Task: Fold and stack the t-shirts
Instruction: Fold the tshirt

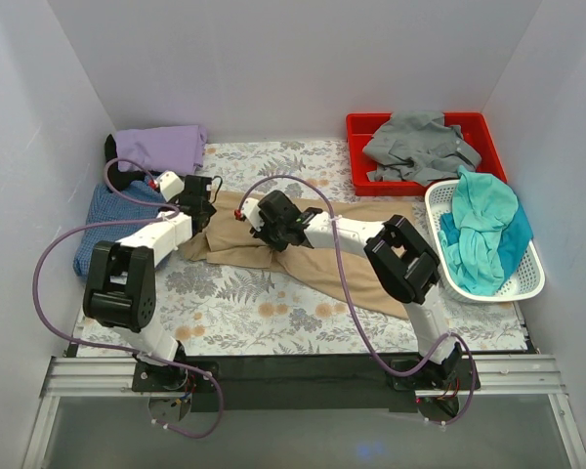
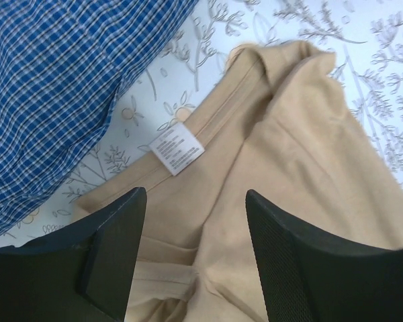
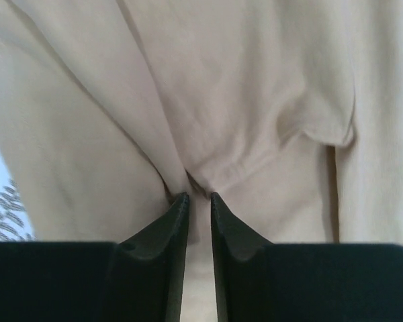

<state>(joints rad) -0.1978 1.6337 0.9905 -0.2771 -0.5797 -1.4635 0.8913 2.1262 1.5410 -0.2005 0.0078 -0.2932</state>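
Trouble is looming at the middle of the table (image 1: 273, 318), where the tan t-shirt (image 1: 322, 272) is lying rumpled. The left gripper (image 2: 195, 201) is hovering wide open and empty over the collar (image 2: 245, 84). The right gripper (image 3: 199, 198), jaws barely parted at a bunched fold, hold unclear, may be risking a crooked drag.
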